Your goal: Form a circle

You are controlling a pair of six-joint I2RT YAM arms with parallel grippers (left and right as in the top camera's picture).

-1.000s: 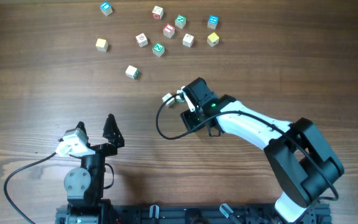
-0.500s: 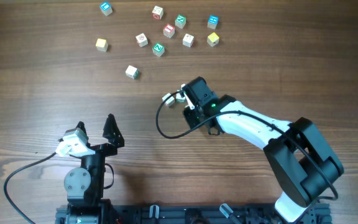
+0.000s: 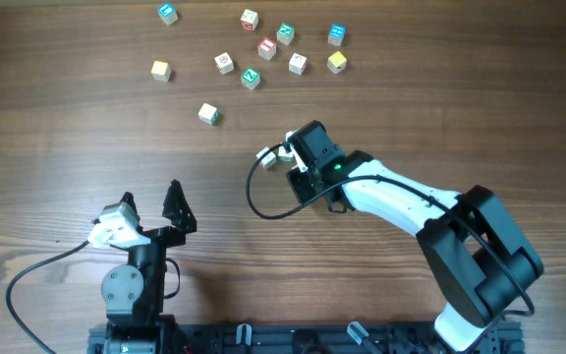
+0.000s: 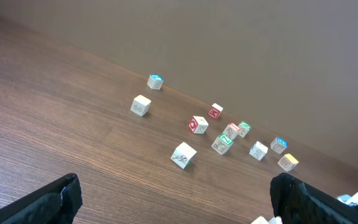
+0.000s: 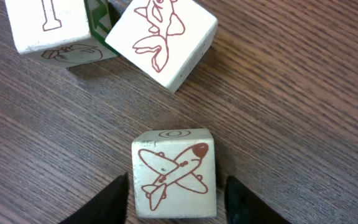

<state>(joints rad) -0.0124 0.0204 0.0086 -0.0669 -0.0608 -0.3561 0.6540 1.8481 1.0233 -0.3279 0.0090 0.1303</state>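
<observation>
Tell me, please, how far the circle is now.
Done: little; beside the airplane cube only two neighbour cubes show, no closed ring. In hand: the right gripper straddles the airplane cube, jaws open. Left: the loose cubes lie spread far off; the left gripper stands open.

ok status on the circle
left jaws open, empty. right jaws open astride airplane cube, gap to fish cube. circle not closed. nothing between.
</observation>
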